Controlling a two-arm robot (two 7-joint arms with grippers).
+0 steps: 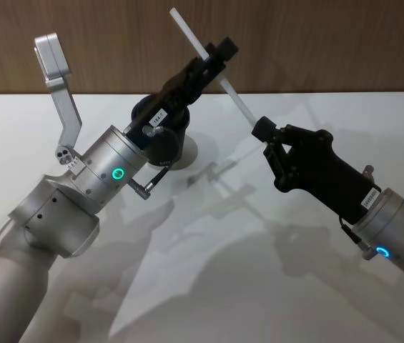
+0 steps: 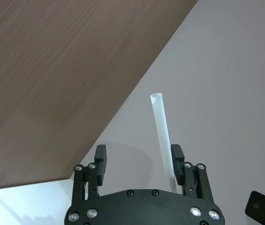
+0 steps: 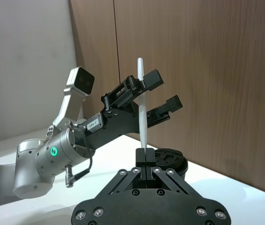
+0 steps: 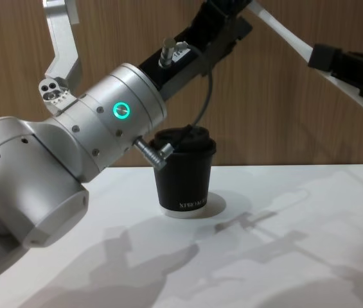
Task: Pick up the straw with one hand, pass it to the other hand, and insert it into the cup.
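Left arm (image 4: 104, 128) before cup (image 4: 182, 186) — straw (image 4: 284, 32) above

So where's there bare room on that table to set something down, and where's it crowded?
The white table is bare on the near side, in front of the cup, and to its right under the right gripper. It is crowded above the cup: the open left gripper flanks the straw that the right gripper pinches.
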